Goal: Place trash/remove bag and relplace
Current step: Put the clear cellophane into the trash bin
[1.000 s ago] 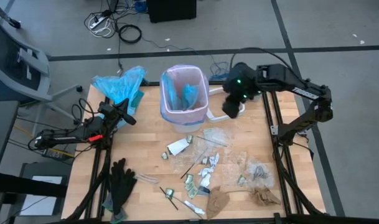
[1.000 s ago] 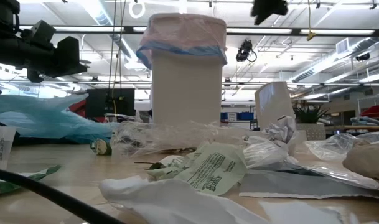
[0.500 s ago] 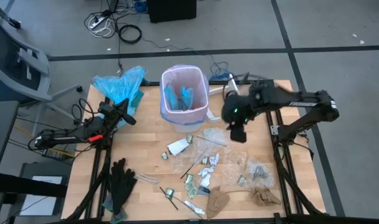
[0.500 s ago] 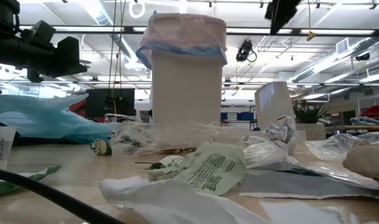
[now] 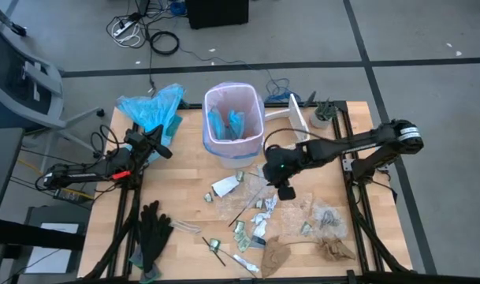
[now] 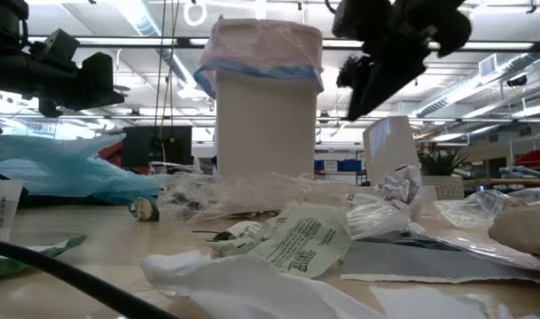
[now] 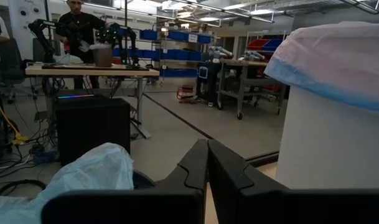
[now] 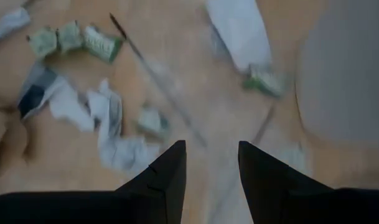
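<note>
High view, crumpled paper trash (image 5: 263,207), translucent pink bag (image 5: 233,118), right claw (image 5: 285,192) parted above.

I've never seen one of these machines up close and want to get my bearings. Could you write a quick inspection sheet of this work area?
Surface: wooden table, littered.
Job's things: white bin lined with pale pink bag; scraps of trash spread in front of it.
Clutter: black gloves; light-blue plastic bag.
Grippers: right gripper open, empty, above the scraps; left gripper shut, empty, beside the bin.
Cables: loose cords on the floor.
Surroundings: workshop; a person at a far table.
</note>
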{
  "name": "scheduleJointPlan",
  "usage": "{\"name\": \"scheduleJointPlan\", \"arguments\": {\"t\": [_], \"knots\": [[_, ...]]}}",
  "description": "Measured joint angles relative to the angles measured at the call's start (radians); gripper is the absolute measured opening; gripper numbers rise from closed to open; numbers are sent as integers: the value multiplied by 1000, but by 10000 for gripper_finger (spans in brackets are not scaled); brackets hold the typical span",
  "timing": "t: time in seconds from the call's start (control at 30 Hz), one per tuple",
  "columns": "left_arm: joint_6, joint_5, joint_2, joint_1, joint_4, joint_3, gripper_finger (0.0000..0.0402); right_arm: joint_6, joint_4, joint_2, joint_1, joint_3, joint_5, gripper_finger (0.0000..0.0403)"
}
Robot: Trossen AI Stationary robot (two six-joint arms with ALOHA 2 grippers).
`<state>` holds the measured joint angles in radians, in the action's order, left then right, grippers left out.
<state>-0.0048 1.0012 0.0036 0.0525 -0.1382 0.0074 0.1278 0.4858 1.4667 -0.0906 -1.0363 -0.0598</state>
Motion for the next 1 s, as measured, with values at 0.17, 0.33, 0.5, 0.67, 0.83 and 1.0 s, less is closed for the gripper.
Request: {"name": "scheduleJointPlan", "arguments": {"t": [0.17,0.33,0.5,0.67,0.83,1.0], "knots": [[0,0,0,0,-2,0,21,24,-228,93,-22,42,-71,138],[0,0,1,0,0,0,21,-4,-382,205,-31,44,-73,165],[0,0,1,0,0,0,21,-2,-502,293,-35,44,-73,206],[0,0,1,0,1,0,21,-2,-622,371,-38,43,-72,247],[0,0,1,0,0,0,21,-2,-664,467,-39,43,-61,275],[0,0,1,0,0,0,21,-20,-603,500,-53,38,-58,253]]}}
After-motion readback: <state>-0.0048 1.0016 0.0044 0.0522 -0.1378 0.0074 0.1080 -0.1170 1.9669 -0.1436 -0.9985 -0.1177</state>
